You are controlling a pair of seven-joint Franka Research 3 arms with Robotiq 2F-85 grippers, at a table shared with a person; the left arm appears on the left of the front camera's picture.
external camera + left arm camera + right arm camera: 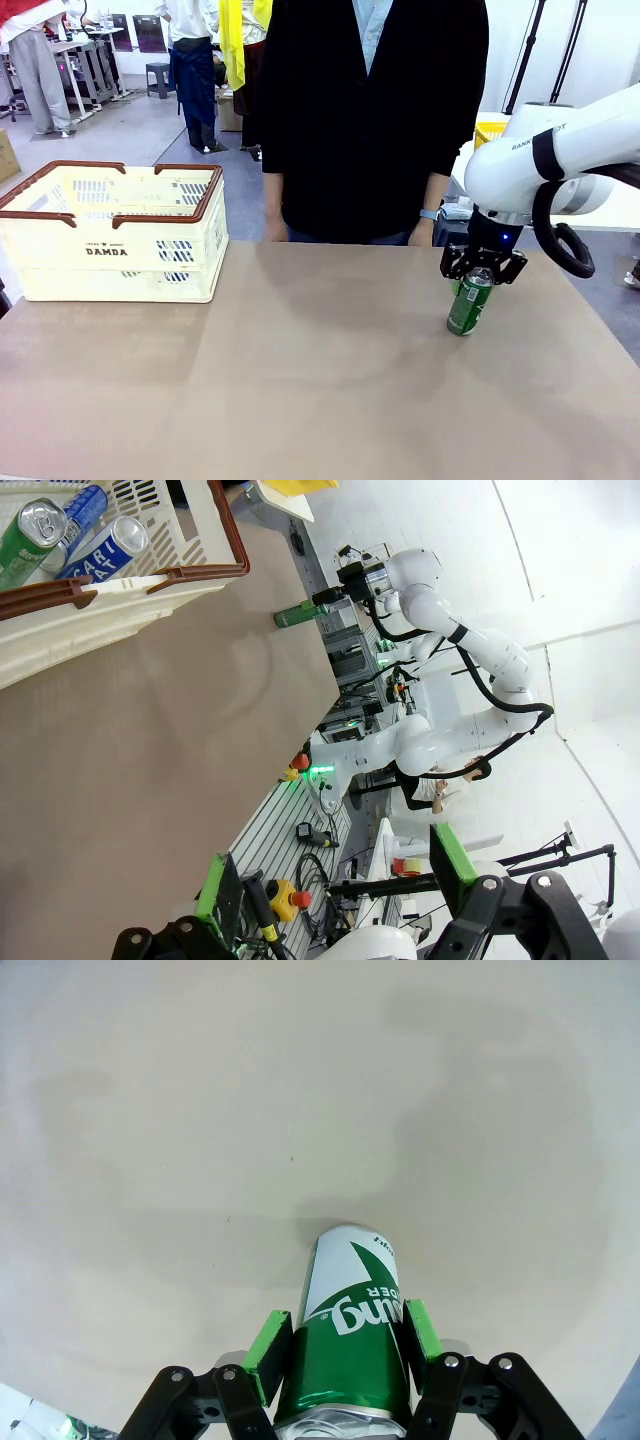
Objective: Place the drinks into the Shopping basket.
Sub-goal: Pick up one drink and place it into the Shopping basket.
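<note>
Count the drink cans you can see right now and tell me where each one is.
4. A dark green can stands on the table, gripped by the right hand. A light green can and two blue cans lie inside the shopping basket; more may be hidden there.

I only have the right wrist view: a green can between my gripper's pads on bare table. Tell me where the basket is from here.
Observer: The Shopping basket stands at the table's far left corner, well across from the green can at the right side.
Operator: Report what's already in it.
Observer: In the left wrist view, a light green can and two blue cans lie inside.
Operator: Check the left gripper.
Observer: The left gripper is open, holding nothing, over the table's near side.
Operator: Confirm my grip from outside.
Observer: The right gripper is shut on the green can's upper part; the can looks slightly tilted.
</note>
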